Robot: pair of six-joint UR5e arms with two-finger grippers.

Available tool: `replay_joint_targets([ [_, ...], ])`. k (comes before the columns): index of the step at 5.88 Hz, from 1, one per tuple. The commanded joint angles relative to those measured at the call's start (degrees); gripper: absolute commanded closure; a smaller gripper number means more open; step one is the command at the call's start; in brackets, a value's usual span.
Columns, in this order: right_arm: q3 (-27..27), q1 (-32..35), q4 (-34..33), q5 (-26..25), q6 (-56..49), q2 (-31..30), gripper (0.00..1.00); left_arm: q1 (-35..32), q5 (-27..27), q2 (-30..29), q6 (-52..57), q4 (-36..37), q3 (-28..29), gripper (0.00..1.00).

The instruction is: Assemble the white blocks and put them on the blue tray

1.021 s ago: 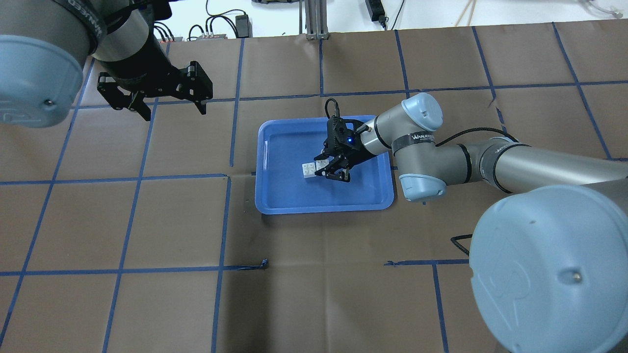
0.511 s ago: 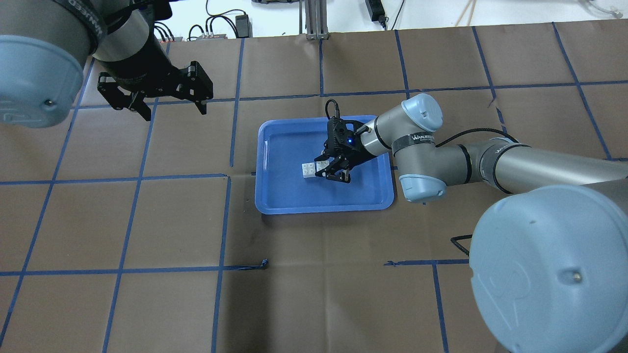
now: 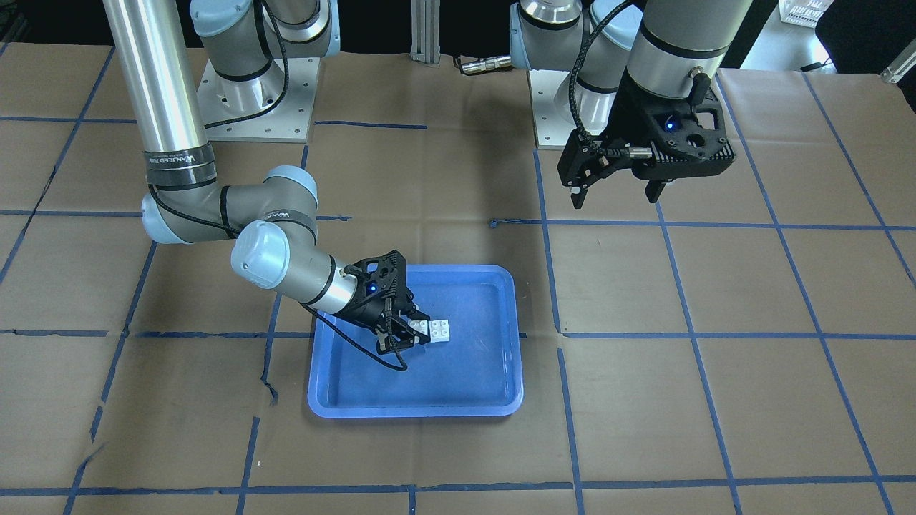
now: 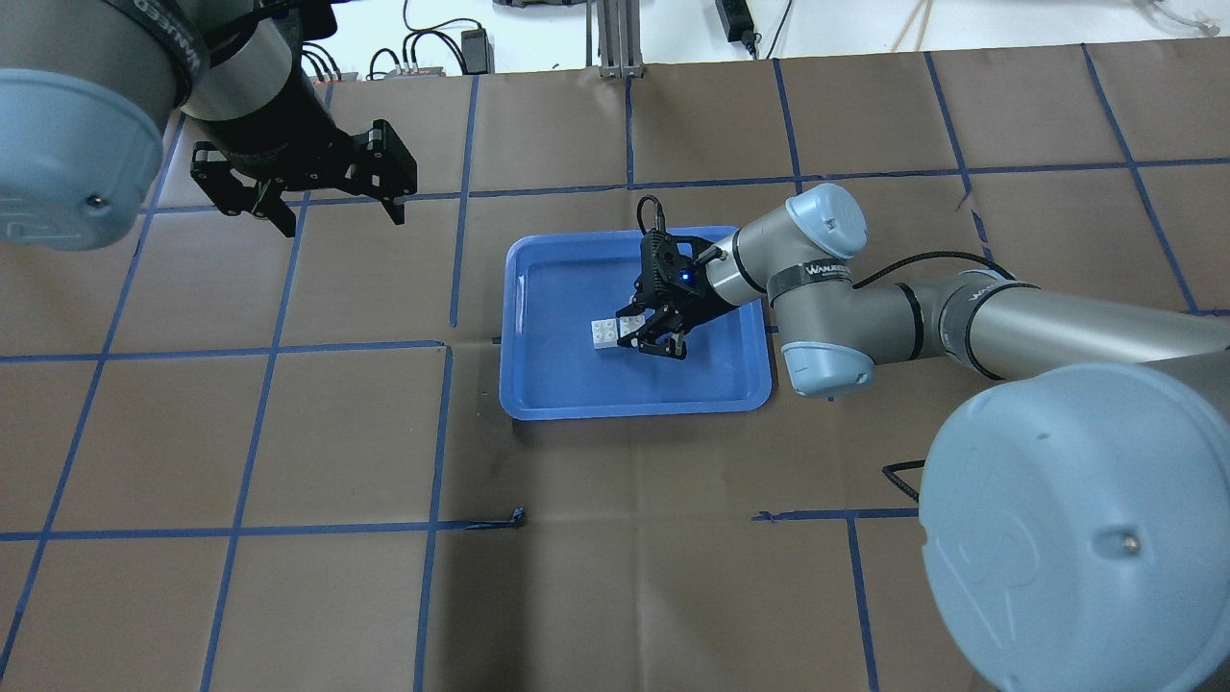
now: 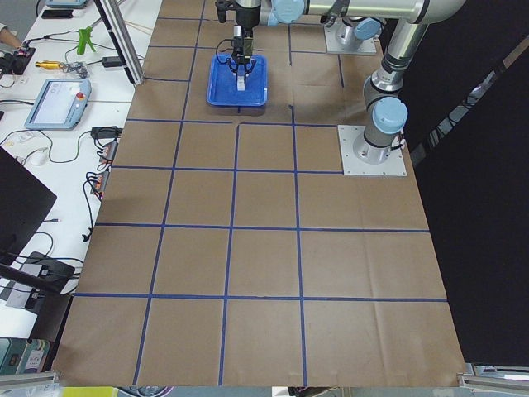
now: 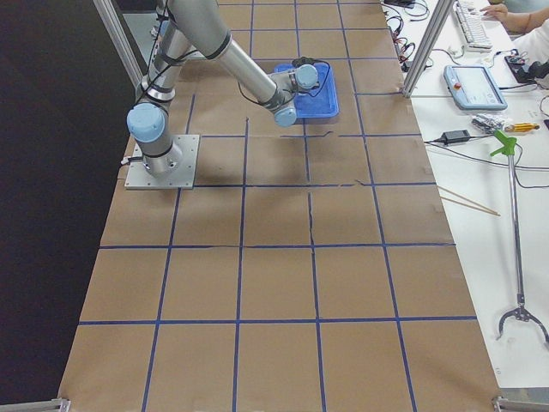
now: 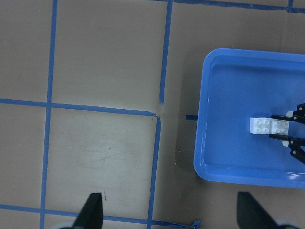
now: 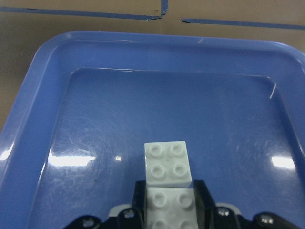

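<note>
The blue tray (image 4: 634, 409) lies at the table's middle; it also shows in the front view (image 3: 415, 410), the left wrist view (image 7: 199, 143) and the right wrist view (image 8: 28, 119). Two joined white blocks (image 4: 605, 333) lie flat on its bottom, studs up (image 3: 438, 330) (image 7: 261, 125) (image 8: 167, 162). My right gripper (image 4: 646, 334) (image 3: 410, 333) (image 8: 170, 202) is low in the tray, its fingers closed on the near block's sides. My left gripper (image 4: 341, 223) (image 3: 614, 200) is open and empty, held high over the table to the tray's far left.
Brown paper with a blue tape grid (image 4: 447, 279) covers the table. The right arm's wrist (image 4: 826, 288) and cable hang over the tray's right rim. Both arm bases (image 3: 250, 107) stand at the robot's side of the table.
</note>
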Motion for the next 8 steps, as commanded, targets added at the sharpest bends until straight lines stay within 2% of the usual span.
replay_joint_targets([
  [1, 0.0, 0.0, 0.0, 0.1, 0.0, 0.0, 0.69, 0.1, 0.0, 0.0, 0.0, 0.1, 0.0, 0.01],
  [8, 0.0, 0.1, 0.2, 0.1, -0.1, 0.0, 0.67, 0.2, 0.0, 0.0, 0.0, 0.1, 0.0, 0.01],
])
